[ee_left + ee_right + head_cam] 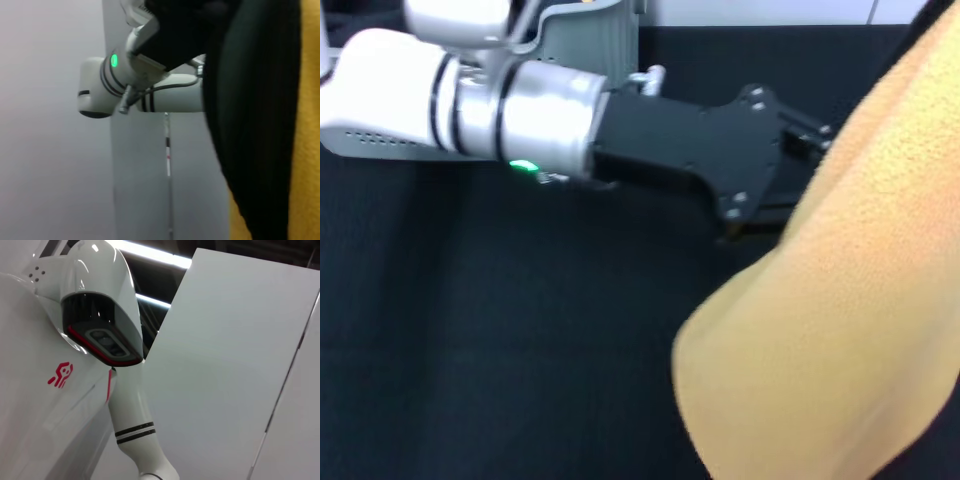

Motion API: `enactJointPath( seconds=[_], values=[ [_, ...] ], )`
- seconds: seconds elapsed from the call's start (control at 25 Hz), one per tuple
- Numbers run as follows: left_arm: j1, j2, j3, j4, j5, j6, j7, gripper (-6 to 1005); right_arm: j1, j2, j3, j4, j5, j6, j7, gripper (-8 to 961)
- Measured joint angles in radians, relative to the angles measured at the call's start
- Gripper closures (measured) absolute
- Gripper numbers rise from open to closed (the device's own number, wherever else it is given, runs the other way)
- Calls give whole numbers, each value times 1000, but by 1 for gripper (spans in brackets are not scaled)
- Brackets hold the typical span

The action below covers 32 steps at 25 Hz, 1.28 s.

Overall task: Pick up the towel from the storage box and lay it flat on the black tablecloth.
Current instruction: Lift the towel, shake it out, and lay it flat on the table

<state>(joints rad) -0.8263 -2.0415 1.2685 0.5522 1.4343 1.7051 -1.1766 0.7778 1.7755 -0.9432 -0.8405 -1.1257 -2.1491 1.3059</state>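
The towel [840, 330] is soft, light terry cloth with no stiffness; judged from its drape, it will sag and fold wherever unsupported. Take hold at an edge or corner, ideally two corners, so it hangs open and can be spread flat.

The towel hangs raised, close to the head camera, just beside the left end effector [790, 175] on its far-reaching side, above the black tablecloth [500, 340]. The storage box is partly in view behind the left arm.

The left arm extends horizontally across the black tablecloth, wrist level, end effector directed toward the towel. Its fingertips are hidden behind the cloth; whether they are spread or pinching cannot be told. The right end effector is not visible; its wrist camera faces the robot's own head.
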Motion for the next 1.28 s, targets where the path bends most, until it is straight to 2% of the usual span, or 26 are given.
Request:
enactJointPath(
  seconds=[0.16, 0.36, 0.56, 1.04, 1.16, 1.28],
  values=[
    [25, 35, -32, 4, -11, 110, -30, 740, -22, -6, 20, 0, -2, 0, -3, 948],
    [46, 40, -127, 11, -12, 274, -66, 740, -57, -12, 60, 0, -4, 0, -8, 948],
    [62, 29, -140, 13, -14, 316, -90, 739, -81, -8, 114, 0, -5, 1, -10, 948],
    [100, -32, -148, 3, -24, 275, -37, 737, -90, 14, 141, 18, 14, 3, -29, 949],
    [118, -38, -182, 3, -23, 221, -20, 737, -88, 13, 137, 15, 14, 1, -29, 949],
    [137, -34, -232, 5, -21, 168, -18, 736, -90, 9, 128, 2, 14, -2, -25, 949]
  ],
)
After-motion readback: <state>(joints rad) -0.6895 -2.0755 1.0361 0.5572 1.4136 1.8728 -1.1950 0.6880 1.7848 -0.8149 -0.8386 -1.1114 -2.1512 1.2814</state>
